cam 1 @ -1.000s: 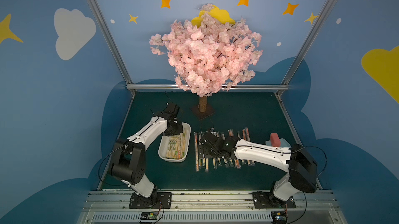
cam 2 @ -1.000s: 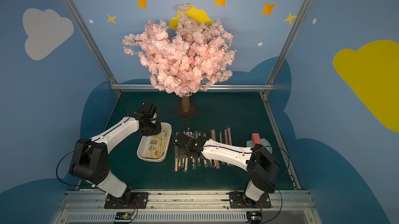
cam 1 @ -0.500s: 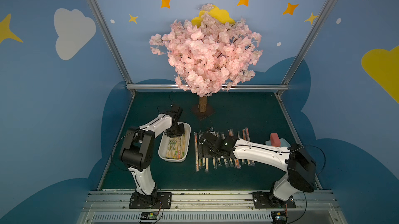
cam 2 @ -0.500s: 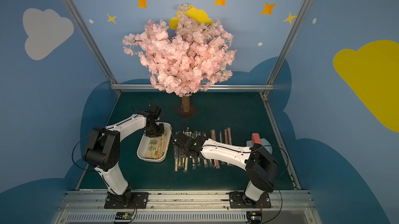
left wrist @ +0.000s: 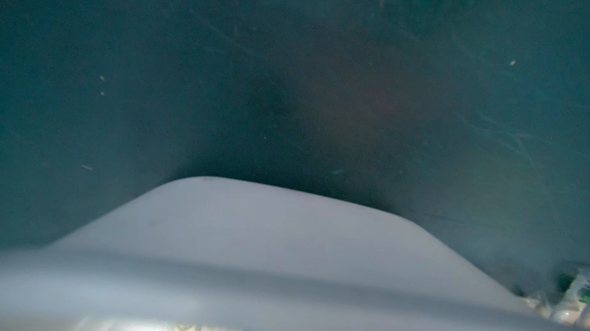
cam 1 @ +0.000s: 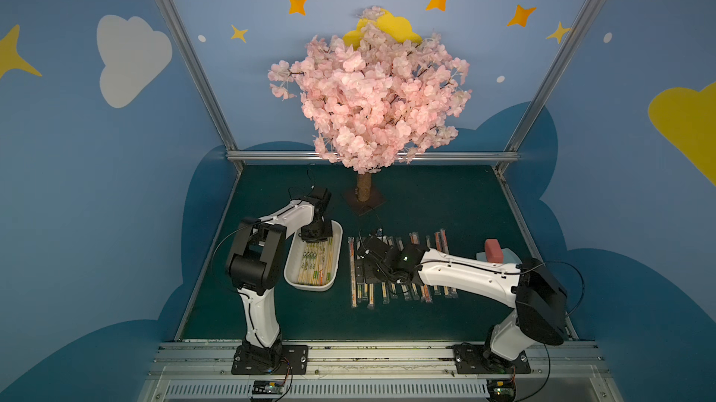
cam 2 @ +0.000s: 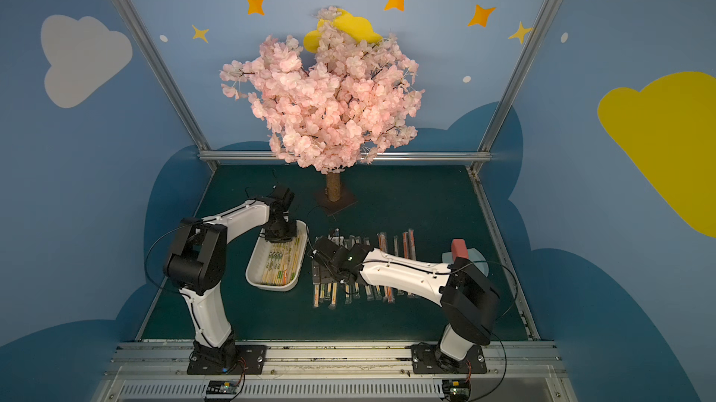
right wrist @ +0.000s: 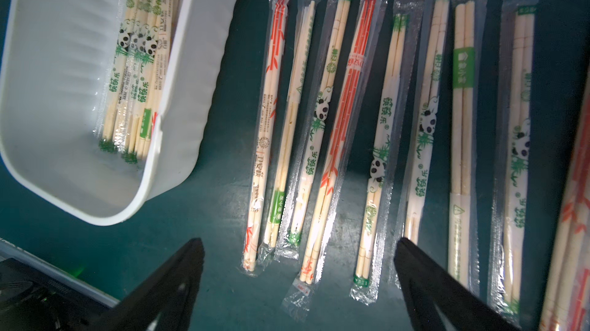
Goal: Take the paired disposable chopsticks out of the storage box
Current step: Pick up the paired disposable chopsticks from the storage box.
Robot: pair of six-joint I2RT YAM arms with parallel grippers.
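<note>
On dark-green tabletop (cam 1: 426, 206) between blue star-painted walls (cam 1: 77, 148): right gripper (right wrist: 298, 243) spread wide, left gripper (cam 1: 315, 239) at storage box (cam 1: 310, 287), state unclear.

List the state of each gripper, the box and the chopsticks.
Storage box: upright, partly filled.
Chopsticks in the box: sleeved, lying flat.
Chopsticks outside the box: sleeved, side by side in a row.
Left gripper: at the box's far end, jaws hidden.
Right gripper: open, empty, above the row.

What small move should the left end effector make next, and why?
Probably raise the left end effector straight up out of the storage box, carrying one pair: it sits low at the box's far end over the chopsticks inside, though its grip is hidden.
</note>
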